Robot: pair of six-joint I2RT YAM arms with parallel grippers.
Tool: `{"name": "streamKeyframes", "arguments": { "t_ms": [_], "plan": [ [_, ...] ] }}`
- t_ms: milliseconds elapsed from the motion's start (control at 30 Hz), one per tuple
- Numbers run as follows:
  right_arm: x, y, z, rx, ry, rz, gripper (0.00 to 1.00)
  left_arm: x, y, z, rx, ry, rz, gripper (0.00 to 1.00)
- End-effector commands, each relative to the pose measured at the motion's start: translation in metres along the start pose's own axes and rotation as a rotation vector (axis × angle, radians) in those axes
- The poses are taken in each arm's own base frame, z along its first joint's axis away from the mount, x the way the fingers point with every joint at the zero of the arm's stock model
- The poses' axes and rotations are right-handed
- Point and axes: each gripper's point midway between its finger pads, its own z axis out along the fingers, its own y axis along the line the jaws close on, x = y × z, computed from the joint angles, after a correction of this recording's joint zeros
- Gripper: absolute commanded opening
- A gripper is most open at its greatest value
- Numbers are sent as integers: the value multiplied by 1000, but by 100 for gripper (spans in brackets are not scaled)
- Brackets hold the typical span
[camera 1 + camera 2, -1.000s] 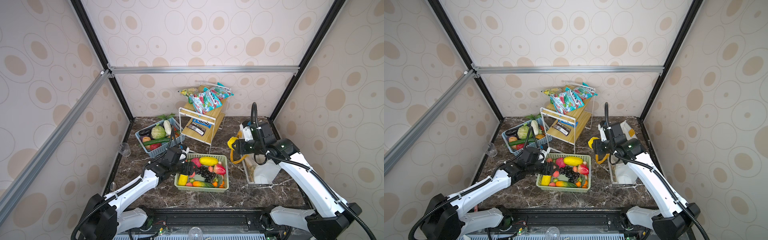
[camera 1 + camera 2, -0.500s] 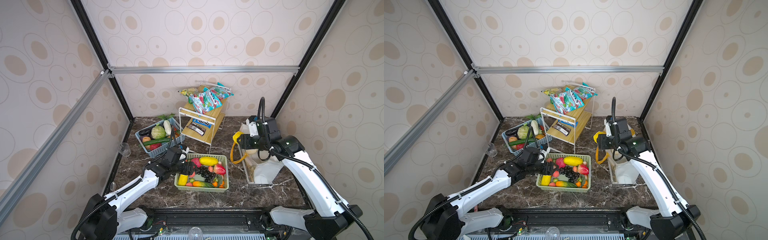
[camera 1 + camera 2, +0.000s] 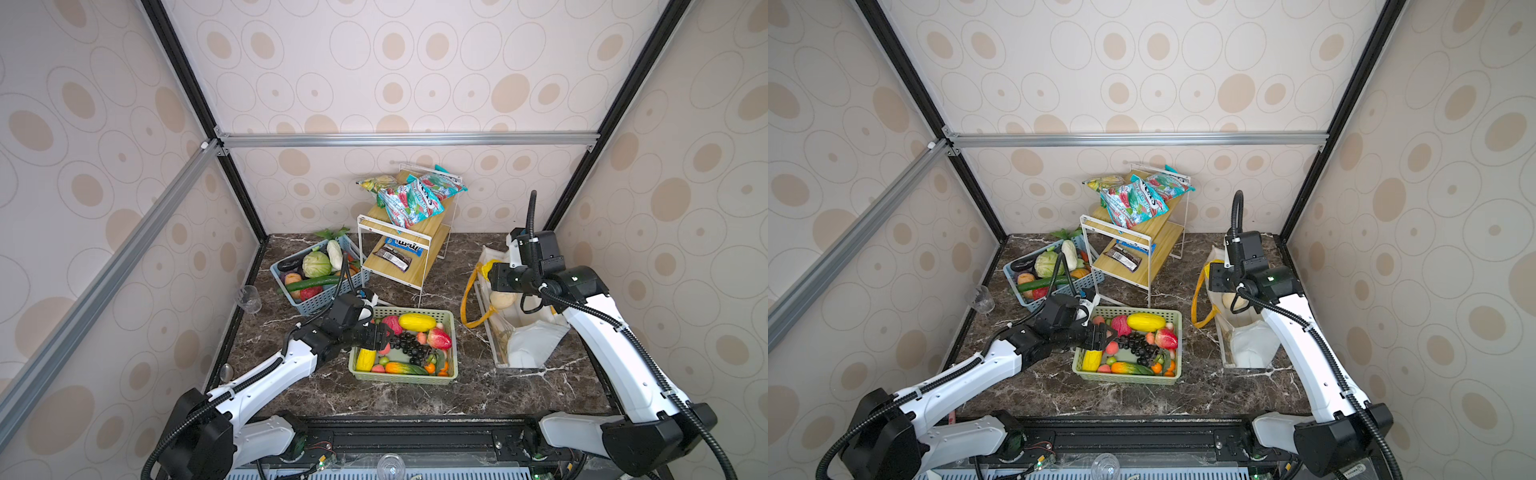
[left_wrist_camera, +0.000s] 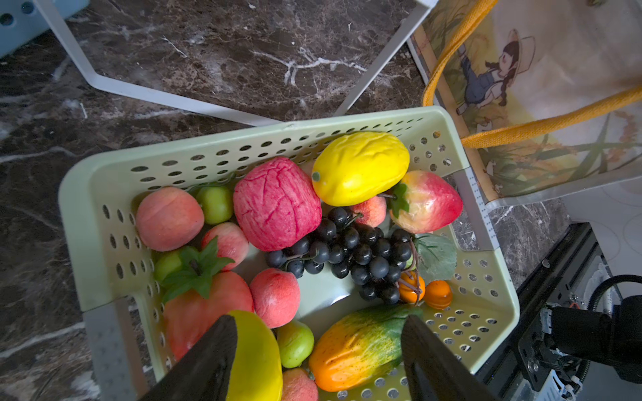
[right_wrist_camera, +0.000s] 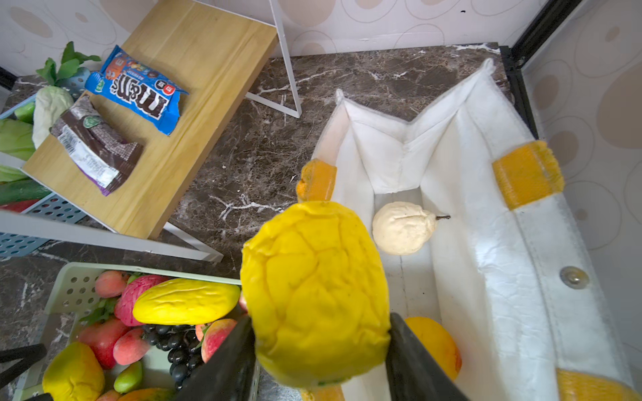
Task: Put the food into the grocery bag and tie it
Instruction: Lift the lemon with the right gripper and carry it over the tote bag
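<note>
The white grocery bag [image 3: 536,340] [image 3: 1250,345] [image 5: 486,243] lies open at the right, its mustard handles hanging over its left side. Inside it lie a pale pear [image 5: 403,227] and an orange fruit [image 5: 434,343]. My right gripper [image 5: 319,321] [image 3: 492,272] is shut on a wrinkled yellow fruit [image 5: 316,291], held above the bag's left rim. More food fills the green basket [image 3: 405,376] [image 4: 243,139]: a yellow melon [image 4: 361,166], dark grapes [image 4: 354,250], a red fruit [image 4: 276,203]. My left gripper [image 4: 318,324] [image 3: 380,336] hangs open over the basket's left end, holding nothing.
A blue basket [image 3: 316,305] of vegetables stands at the back left. Beside it is a white-framed wooden shelf rack [image 3: 399,249] with snack bags [image 3: 411,199] on top. A clear cup [image 3: 248,297] sits by the left wall.
My right gripper has carried the yellow fruit to the right, from beside the bag's handles to over its left rim. The left arm has stayed still.
</note>
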Motion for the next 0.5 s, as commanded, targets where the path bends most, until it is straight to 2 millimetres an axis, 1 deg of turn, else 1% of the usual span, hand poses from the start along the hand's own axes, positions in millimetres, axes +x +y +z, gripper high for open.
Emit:
{"name": "streamKeyframes", "arguments": {
  "t_ms": [0, 233, 467],
  "plan": [
    [-8, -17, 1, 61, -26, 25, 58, -5, -4, -6, -2, -19, 26, 75],
    [-7, -37, 12, 143, -22, 51, 59, -6, -5, -7, 0, -21, 25, 75],
    [-2, -56, 31, 231, -2, 64, 59, -9, -6, -7, 0, -22, 26, 75]
  ]
}}
